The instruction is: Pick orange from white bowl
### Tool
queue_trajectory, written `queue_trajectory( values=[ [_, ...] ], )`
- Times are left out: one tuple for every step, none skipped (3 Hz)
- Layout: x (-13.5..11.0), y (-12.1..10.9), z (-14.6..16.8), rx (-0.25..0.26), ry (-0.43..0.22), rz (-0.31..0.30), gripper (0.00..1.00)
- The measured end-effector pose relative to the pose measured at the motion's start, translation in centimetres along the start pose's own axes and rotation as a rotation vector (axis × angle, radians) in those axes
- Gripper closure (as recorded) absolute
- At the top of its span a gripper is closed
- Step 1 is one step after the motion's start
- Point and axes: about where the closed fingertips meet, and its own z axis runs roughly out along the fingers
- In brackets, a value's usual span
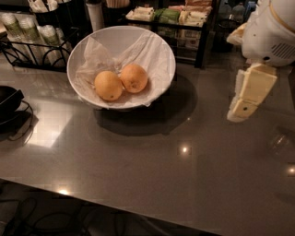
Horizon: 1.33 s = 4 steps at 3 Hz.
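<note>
Orange [134, 77] is what we look for first, and we find it lying in the white bowl [120, 34], on the crinkled white paper [94, 60] that lines it. It is the deeper, slightly pinkish fruit of a pair. It lies on the right, touching a yellower fruit [108, 85] at its left. Both rest low in the bowl, toward its near side. The bowl stands on the grey table [184, 179], in the far left part of it, and throws a dark shadow to its right. We see the gripper [240, 113] near the right edge of the view, hanging below the robot's white arm [269, 32], above the table and well apart from the bowl and the orange. It points downward and holds nothing that we can see; we cannot tell whether its jaws are apart or together. Behind the bowl we see a black wire rack [27, 50] holding pale cups [11, 23] at the left, and a dark shelf [200, 41] with packets [168, 14] at the back. A black object [7, 99] sits at the table's left edge
</note>
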Motion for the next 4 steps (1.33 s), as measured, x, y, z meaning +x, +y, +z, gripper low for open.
queue_trajectory(
  values=[
    [-4.6, -1.9, 0.8, 0.017, -0.093, -0.071, 0.0],
    [-4.7, -1.9, 0.9, 0.016, -0.095, -0.071, 0.0],
    [-5.9, -2.5, 3.1, 0.0, -0.145, -0.065, 0.0],
    [-8.4, -5.2, 6.3, 0.007, -0.232, -0.059, 0.0]
  ],
)
